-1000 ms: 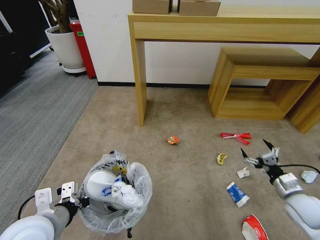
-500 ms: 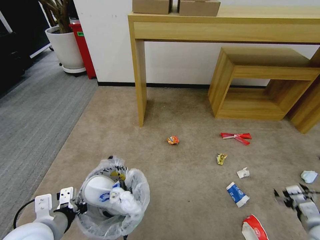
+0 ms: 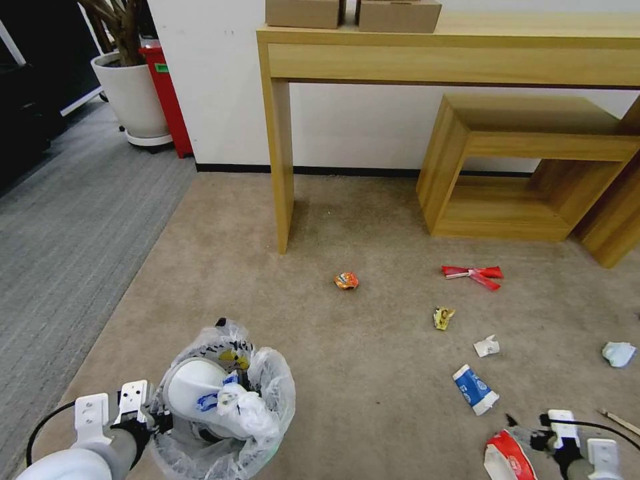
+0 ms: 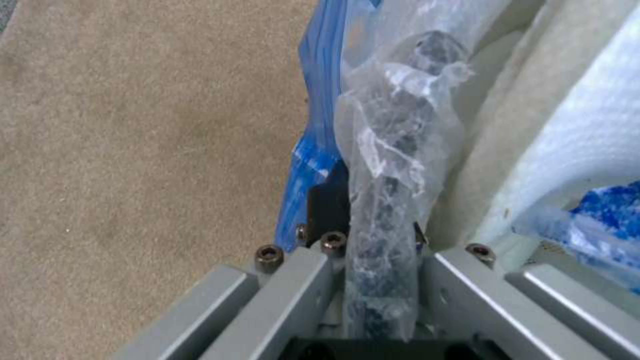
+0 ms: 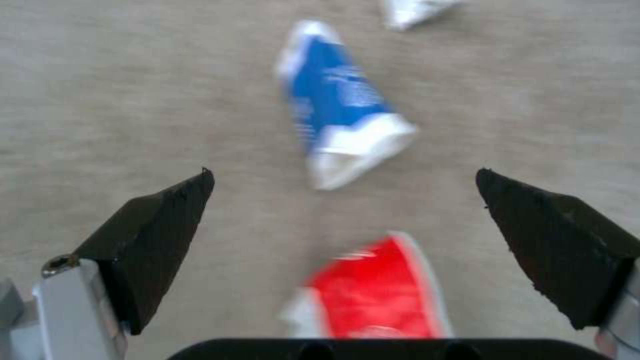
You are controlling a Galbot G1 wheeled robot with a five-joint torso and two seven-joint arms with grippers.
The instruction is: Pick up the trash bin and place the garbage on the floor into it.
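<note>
Low left on tan floor (image 3: 373,373): one trash bin (image 3: 270,400), rim pinched tight by left gripper (image 3: 162,420), slipper and paper inside, base cut off. Across open carpet: orange packet (image 3: 346,281), yellow wrapper (image 3: 443,317), red wrappers (image 3: 475,273), white scrap (image 3: 487,346), blue carton (image 3: 475,389), red carton (image 3: 510,457) half cropped. Above red carton: right gripper (image 5: 343,200), spread wide, holding nothing.

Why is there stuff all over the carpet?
Litter lies scattered on the floor: an orange packet, red wrappers, a blue carton, crumpled paper. It belongs in the trash bin.
</note>
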